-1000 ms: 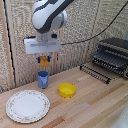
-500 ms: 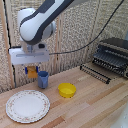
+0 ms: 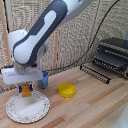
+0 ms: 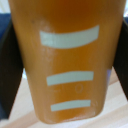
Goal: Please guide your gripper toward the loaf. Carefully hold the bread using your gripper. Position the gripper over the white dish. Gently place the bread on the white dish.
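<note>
My gripper [image 3: 25, 89], a white boxy block with blue-tipped fingers, is shut on the small orange-brown loaf [image 3: 25, 90] and holds it upright well above the white dish [image 3: 30, 109]. The dish is a large flat plate with a speckled rim, at the exterior view's lower left. In the wrist view the loaf [image 4: 69, 60] fills the picture, orange with three pale slash marks, and a dark finger [image 4: 9, 65] shows on each side of it.
A small yellow bowl [image 3: 67, 90] sits on the wooden table [image 3: 95, 107] to the exterior view's right of the dish. A blue cup [image 3: 44, 80] stands behind the gripper. A dark toaster oven [image 3: 113, 55] with a wire rack [image 3: 95, 71] is at the back right.
The arm has swung toward the exterior view's left and lowered, carrying the loaf from near the blue cup to above the white dish.
</note>
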